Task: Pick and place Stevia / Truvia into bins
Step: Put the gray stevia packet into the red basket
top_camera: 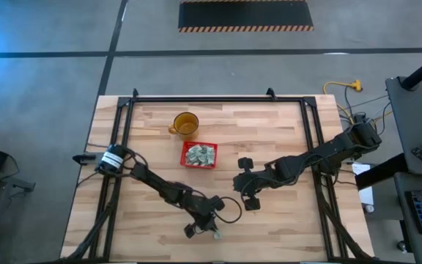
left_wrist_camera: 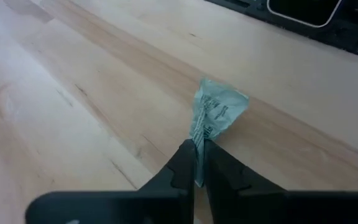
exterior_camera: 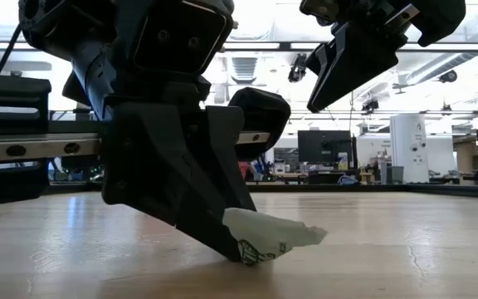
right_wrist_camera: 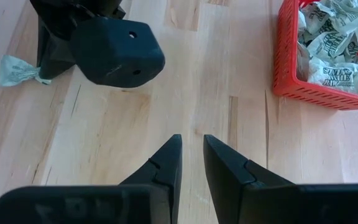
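- I see a pale wood plank table [top_camera: 284, 132] on a grey floor; far behind it, an open workshop with monitors.
- My red mesh basket [top_camera: 198, 155], mid-table, holds crinkled sachets; an amber cup [top_camera: 185, 124] stands just beyond.
- My right gripper [right_wrist_camera: 191, 163] hovers narrowly parted, empty.
- My left gripper [left_wrist_camera: 196, 167], near edge, is pinched on one creased green-white sachet [left_wrist_camera: 215, 112] touching the wood.

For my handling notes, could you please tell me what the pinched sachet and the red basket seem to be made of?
The pale green sachet looks like thin matte paper: it creases where pinched. The red mesh-sided basket looks like moulded plastic, with evenly coloured, slightly glossy walls.
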`<state>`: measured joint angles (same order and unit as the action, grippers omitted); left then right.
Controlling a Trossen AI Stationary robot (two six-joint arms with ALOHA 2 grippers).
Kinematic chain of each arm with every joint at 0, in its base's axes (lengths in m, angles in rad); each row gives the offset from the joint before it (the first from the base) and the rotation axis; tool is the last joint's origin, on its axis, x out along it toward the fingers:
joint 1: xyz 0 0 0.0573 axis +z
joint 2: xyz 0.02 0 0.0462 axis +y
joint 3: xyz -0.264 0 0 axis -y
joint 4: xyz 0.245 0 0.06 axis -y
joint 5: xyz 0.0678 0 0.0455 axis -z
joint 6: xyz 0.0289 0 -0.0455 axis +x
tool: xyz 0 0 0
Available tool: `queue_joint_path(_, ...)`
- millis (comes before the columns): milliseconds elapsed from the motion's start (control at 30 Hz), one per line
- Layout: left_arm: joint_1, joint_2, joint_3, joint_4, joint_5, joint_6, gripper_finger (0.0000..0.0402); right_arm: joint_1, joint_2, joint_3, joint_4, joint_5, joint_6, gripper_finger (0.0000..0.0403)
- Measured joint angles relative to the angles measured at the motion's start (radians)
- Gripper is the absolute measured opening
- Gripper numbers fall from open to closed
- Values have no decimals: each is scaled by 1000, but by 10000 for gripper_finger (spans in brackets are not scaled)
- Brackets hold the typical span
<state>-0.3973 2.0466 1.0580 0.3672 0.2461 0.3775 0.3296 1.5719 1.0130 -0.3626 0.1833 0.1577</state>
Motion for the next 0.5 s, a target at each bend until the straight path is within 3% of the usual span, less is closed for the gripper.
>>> queue_joint_path(500, -1, -123, -41, -112, -163, 2, 8, 0, 0, -3, 0, 0, 0, 56)
